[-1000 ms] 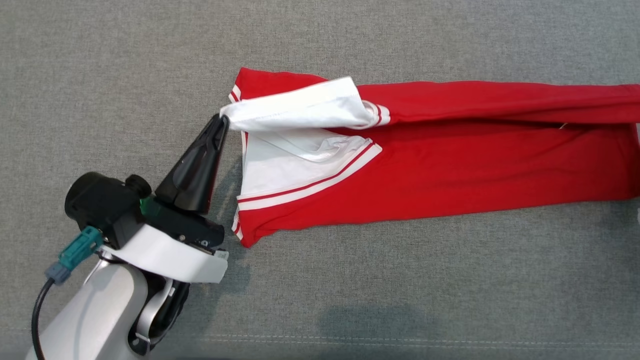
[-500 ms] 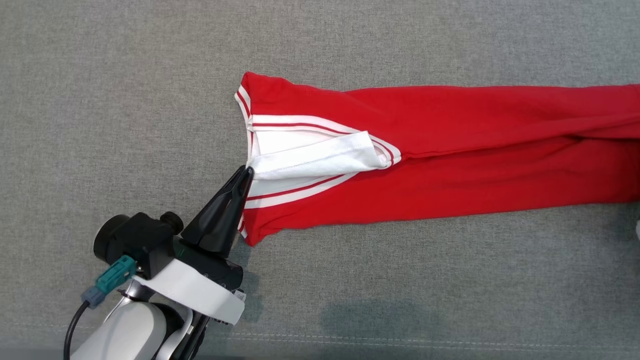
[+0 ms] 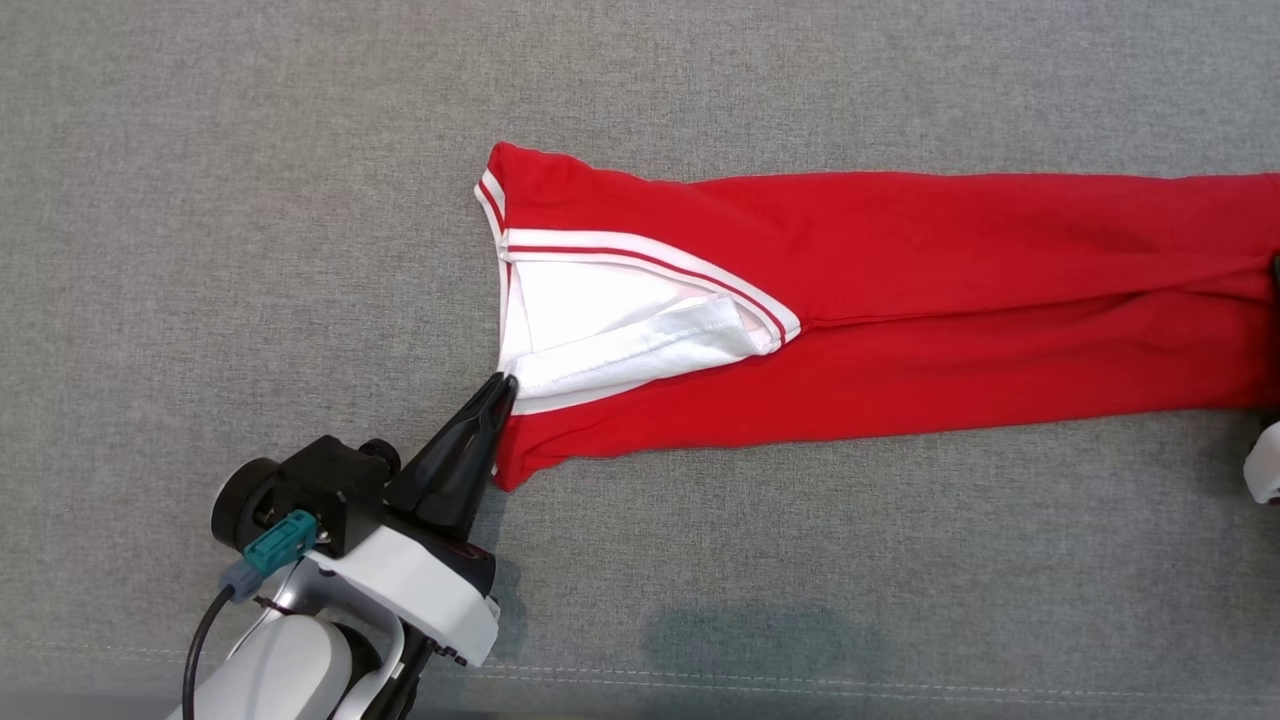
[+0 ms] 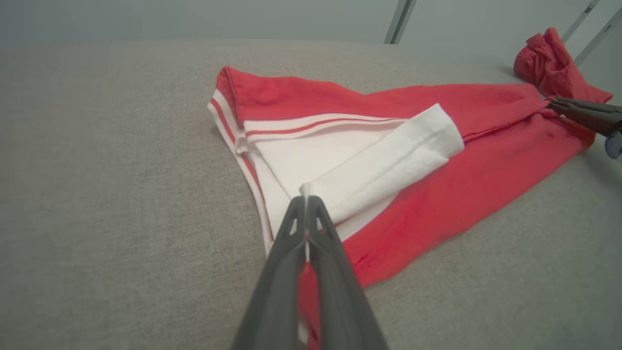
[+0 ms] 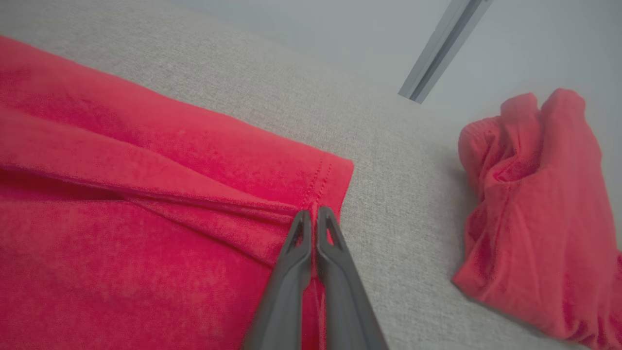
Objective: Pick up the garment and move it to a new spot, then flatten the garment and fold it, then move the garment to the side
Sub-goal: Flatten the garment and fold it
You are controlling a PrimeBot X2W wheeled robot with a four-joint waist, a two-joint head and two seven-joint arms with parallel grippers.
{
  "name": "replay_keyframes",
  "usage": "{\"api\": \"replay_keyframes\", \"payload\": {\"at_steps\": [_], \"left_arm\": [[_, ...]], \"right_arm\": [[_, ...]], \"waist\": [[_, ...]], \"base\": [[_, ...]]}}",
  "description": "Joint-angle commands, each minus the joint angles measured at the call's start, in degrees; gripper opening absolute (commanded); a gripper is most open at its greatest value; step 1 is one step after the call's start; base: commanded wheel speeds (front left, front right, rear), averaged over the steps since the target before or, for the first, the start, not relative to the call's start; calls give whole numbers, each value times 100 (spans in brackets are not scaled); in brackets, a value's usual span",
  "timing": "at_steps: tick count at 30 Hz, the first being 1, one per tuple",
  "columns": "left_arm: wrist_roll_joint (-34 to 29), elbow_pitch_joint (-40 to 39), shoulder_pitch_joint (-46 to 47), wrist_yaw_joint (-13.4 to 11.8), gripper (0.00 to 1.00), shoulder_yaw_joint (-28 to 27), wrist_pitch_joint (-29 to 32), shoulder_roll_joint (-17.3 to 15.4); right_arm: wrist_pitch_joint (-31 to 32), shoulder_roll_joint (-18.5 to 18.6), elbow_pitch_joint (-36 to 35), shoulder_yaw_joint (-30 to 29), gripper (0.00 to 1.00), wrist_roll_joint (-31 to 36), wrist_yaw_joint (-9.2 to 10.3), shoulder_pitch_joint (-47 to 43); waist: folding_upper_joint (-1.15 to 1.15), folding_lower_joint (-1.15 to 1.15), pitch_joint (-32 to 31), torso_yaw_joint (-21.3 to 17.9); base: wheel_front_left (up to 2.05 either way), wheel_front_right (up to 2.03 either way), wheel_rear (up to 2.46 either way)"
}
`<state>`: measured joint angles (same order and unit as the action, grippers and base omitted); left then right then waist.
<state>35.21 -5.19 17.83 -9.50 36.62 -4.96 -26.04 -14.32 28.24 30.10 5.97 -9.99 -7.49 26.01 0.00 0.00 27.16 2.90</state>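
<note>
Nearer vs a sec ago, white sleeve [image 3: 640, 345] of the long red jersey garment [image 3: 950, 300] is being dragged by L gripper [image 3: 503, 385], jaws clamped on its edge. Garment is lying across grey fabric surface [image 3: 250, 200]; R gripper [image 5: 314, 214] is pinching its right hem, crumpled red cloth [image 5: 529, 204] lying beyond

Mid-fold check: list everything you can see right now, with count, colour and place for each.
garment: one, red with striped trim and a white sleeve, folded long across the surface's middle
cloth: one, red, bunched up, apart from the garment beyond its hem
surface: one, grey fabric, under everything
rails: at least two, pale metal, on the back wall
left claw: one, dark, shut on the sleeve's corner
right claw: one, dark, shut on the hem
</note>
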Motion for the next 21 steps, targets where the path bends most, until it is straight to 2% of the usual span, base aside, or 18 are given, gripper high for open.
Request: {"api": "replay_keyframes", "payload": {"at_steps": [1,3,4,7,8,9,10,11,12,13,21], "left_arm": [[16,-83,38,-43,0,-185,3,-104],[39,-25,41,-39,0,-167,12,-73],[43,2,52,-31,0,-160,5,-62],[60,112,76,-3,2,-151,-25,-42],[69,147,82,3,27,-151,-36,-33],[73,184,90,8,42,-148,-41,-26],[71,219,104,10,49,-143,-51,-15],[70,252,120,11,67,-137,-60,4],[68,291,137,11,93,-125,-66,27],[51,327,163,8,100,-116,-87,50],[42,478,185,-124,100,-205,-310,157]], "right_arm": [[-68,89,-52,46,0,9,0,-34],[-68,63,-6,42,0,-2,0,-25],[-68,57,40,50,3,-5,0,-27],[-68,46,159,87,37,-26,0,-23],[-68,44,191,103,49,-41,0,-23],[-68,45,214,119,94,-50,0,-21],[-68,39,235,130,100,-51,0,-20],[-68,26,245,134,100,-57,0,-14],[-68,12,242,136,100,-61,0,-8],[-68,2,234,143,100,-63,0,-6],[-68,-208,-295,15,100,-43,0,-123]], "waist": [[0,0,-10,3],[0,0,-21,12],[0,0,-24,17],[0,0,-42,27],[0,0,-50,28],[0,0,-61,27],[0,0,-72,27],[0,0,-82,26],[0,0,-95,23],[0,0,-110,18],[0,0,-299,-65]], "base": [[0,0,0],[0,0,0],[0,0,0],[0,0,0],[0,0,0],[0,0,0],[0,0,0],[0,0,0],[0,0,0],[0,0,0],[0,0,0]]}}
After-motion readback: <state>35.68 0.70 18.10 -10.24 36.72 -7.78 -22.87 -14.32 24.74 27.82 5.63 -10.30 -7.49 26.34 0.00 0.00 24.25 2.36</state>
